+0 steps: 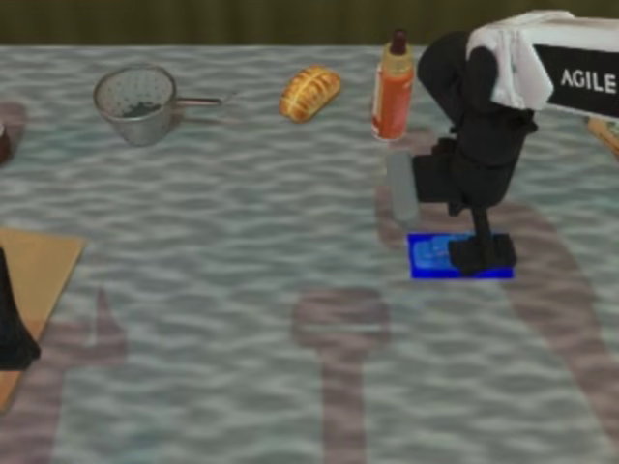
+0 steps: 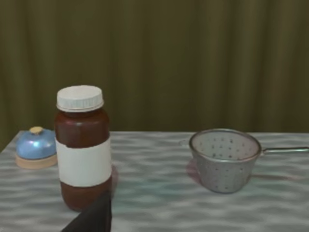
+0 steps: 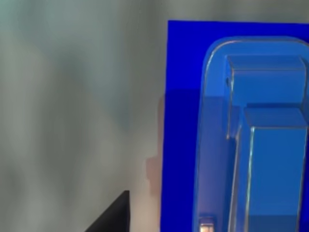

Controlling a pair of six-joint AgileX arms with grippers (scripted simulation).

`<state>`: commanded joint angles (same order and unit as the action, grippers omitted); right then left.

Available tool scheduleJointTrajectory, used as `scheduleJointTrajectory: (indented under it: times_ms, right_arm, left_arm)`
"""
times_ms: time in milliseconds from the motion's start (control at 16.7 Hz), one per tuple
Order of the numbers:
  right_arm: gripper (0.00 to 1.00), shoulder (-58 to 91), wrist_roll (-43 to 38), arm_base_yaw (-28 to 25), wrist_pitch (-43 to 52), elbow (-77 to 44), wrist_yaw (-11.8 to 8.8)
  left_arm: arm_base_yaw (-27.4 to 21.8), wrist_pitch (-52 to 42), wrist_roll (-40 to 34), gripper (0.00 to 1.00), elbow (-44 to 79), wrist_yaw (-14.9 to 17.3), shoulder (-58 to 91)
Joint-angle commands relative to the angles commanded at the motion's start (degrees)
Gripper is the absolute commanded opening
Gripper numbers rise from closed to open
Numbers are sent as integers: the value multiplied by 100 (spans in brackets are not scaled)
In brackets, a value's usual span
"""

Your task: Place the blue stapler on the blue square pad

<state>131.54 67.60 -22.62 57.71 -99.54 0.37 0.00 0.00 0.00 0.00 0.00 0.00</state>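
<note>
Right gripper [image 1: 481, 253] sits low over the blue square pad [image 1: 424, 269] on the rippled grey-green table [image 1: 242, 242], blue stapler [image 1: 431, 253] underneath; finger spread, can't tell. Olive curtain [image 2: 193, 58] behind.

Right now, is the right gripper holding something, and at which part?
It cannot be told. The right gripper is over the blue stapler, which lies on the blue square pad, but no grip shows. The left arm is parked at the table's left.
</note>
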Motion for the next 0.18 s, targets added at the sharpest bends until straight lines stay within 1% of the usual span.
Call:
scheduleJointTrajectory:
  times_ms: [180]
  right_arm:
    - [100, 0, 0, 0, 0, 0, 0]
  left_arm:
    - [0, 0, 0, 100, 0, 0, 0]
